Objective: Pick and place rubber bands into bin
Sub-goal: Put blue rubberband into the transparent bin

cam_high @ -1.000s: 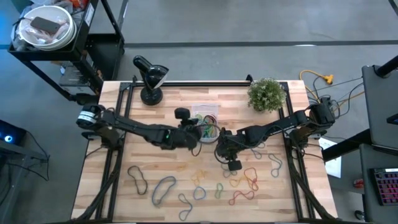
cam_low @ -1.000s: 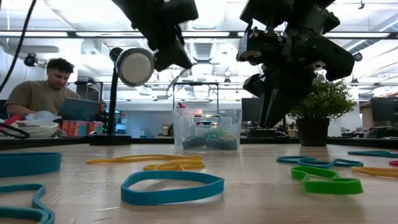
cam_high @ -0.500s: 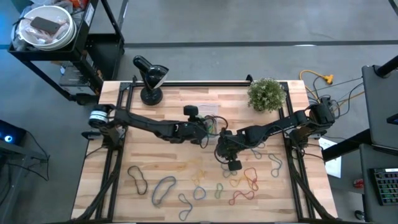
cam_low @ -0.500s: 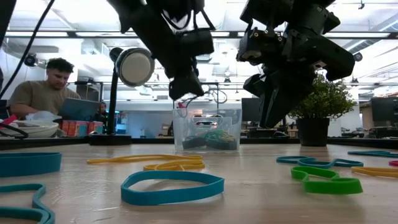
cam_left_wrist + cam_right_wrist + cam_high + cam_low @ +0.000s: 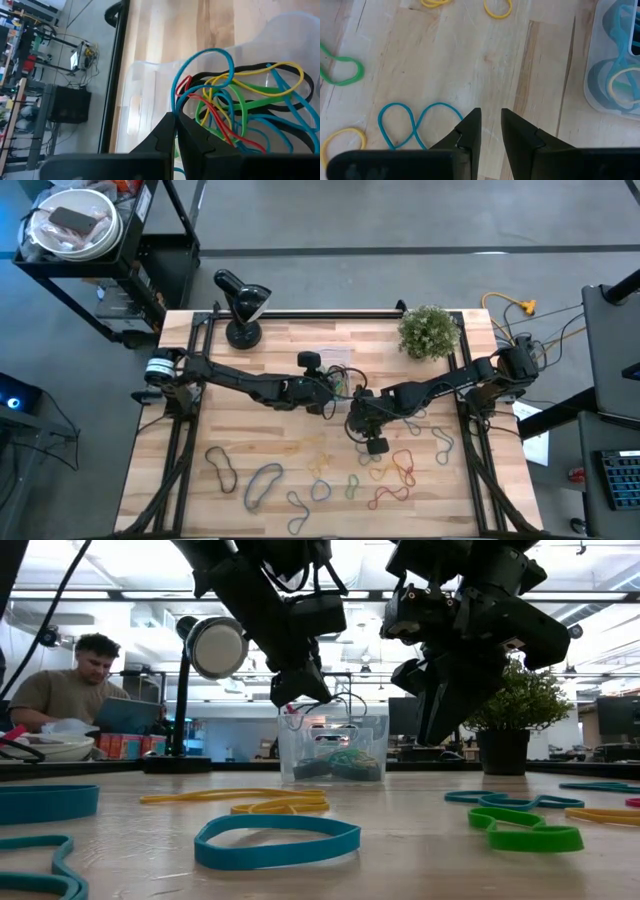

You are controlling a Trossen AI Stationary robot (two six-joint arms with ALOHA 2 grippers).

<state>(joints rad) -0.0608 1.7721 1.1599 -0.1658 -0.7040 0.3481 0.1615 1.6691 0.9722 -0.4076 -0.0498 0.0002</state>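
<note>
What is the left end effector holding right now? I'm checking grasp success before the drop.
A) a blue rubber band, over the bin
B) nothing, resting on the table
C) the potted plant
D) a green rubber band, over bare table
A: in the left wrist view the left end effector is shut on a blue rubber band, hanging above the clear bin.

An open-plan lab — ceiling strip lights (image 5: pixel 600 600), a person at a laptop (image 5: pixel 125 715).

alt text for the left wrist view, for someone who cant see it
The left gripper, fingers shut, pinches a blue rubber band above a clear bin holding a tangle of green, yellow, red, black and blue bands. Wooden table and room floor lie beyond.
</note>
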